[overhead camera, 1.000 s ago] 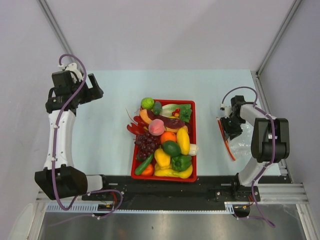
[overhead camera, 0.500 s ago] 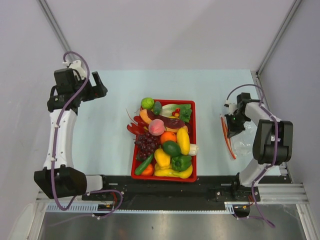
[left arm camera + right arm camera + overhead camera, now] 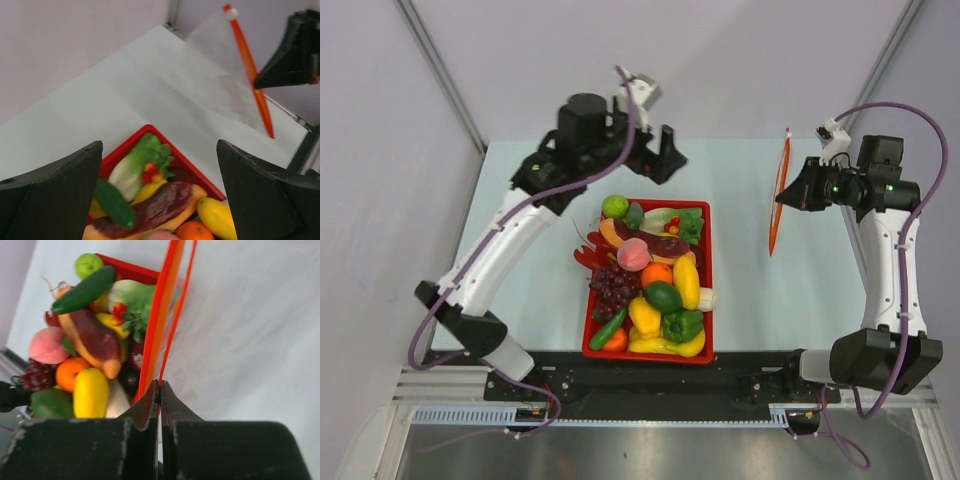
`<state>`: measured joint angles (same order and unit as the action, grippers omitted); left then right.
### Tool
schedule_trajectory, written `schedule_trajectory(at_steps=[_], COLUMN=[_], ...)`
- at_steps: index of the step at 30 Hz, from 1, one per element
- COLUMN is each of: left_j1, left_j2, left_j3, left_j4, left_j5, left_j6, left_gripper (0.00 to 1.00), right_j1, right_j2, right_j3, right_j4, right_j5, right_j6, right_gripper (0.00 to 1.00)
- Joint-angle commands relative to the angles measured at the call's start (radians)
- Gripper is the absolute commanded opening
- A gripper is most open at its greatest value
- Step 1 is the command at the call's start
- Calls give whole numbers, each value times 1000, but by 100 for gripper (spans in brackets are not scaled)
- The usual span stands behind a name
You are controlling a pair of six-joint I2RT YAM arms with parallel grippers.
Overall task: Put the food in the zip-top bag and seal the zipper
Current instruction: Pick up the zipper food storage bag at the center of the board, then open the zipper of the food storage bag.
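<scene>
Right tool (image 3: 160, 386) pinched together on the thin orange-red zipper strip (image 3: 780, 190), holding the clear crinkly zip-top bag (image 3: 220, 75) up over the pale worktop (image 3: 530, 250).
Left tool (image 3: 645, 165) gapes wide above the red rectangular tray (image 3: 709, 250); the glossy plastic toy fruits (image 3: 633, 254) lie inside it.

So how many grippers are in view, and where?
2. The left gripper, open, hangs above the red tray's far end; the right gripper, right of it, is shut on the zipper of the zip-top bag.
</scene>
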<state>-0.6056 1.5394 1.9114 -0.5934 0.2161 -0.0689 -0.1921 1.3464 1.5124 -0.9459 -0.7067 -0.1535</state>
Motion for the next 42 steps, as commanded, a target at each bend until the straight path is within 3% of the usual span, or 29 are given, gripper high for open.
schedule_trajectory(at_steps=[1, 7, 15, 21, 25, 27, 31, 33, 35, 39, 42], left_j1=[-184, -342, -387, -385, -379, -366, -338, -330, -330, -330, -330], left_j2=[106, 261, 382, 421, 419, 412, 389, 380, 370, 370, 404], left_j3=[96, 159, 207, 198, 173, 161, 138, 133, 123, 110, 126], left_j4=[70, 98, 109, 89, 60, 40, 14, -3, -17, -51, -92], left_j5=[11, -15, -9, -50, -66, -72, -125, -179, -224, -475, -553], left_j6=[-3, -78, -207, -229, -204, -195, -160, -135, -92, -43, -2], left_gripper=[99, 95, 88, 68, 41, 35, 8, 1, 0, 0, 0], right_j1=[-1, 13, 65, 65, 53, 43, 5, -23, -39, -107, -182], right_j2=[-65, -184, -262, -311, -334, -339, -337, -329, -326, -317, -309], right_j3=[-33, -149, -213, -231, -216, -198, -155, -129, -110, -52, -6], right_j4=[39, 88, 64, 18, -23, -59, -120, -166, -188, -249, -293], right_j5=[-138, -181, -188, -209, -195, -189, -148, -140, -91, 65, 151], right_j6=[110, 170, 174, 128, 97, 85, 55, 34, 25, -3, -46], right_gripper=[0, 0, 0, 0, 0, 0, 0, 0, 0, 0, 0])
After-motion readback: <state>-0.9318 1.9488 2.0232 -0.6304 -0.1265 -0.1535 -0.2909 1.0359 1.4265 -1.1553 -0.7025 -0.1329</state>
